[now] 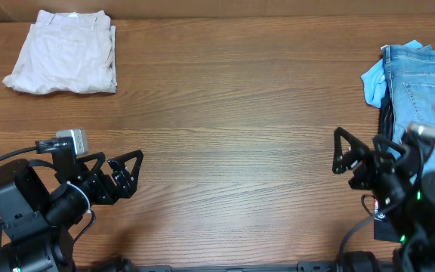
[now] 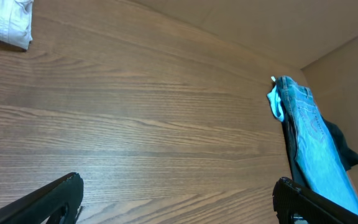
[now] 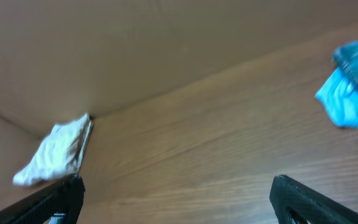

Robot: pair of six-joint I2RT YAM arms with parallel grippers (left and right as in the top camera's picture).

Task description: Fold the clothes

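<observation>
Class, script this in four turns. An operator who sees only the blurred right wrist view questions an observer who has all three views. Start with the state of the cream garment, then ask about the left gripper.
Operator: I can make out a pale bundle at the far left. Is it folded?
Observer: Yes. From overhead, the cream garment lies in a compact, roughly rectangular fold at the far left corner of the table.
Operator: My view never shows the other arm. Is the left gripper holding anything?
Observer: No. The left gripper is open and empty, over bare wood on the robot's side of the table, well apart from the garment.
</observation>
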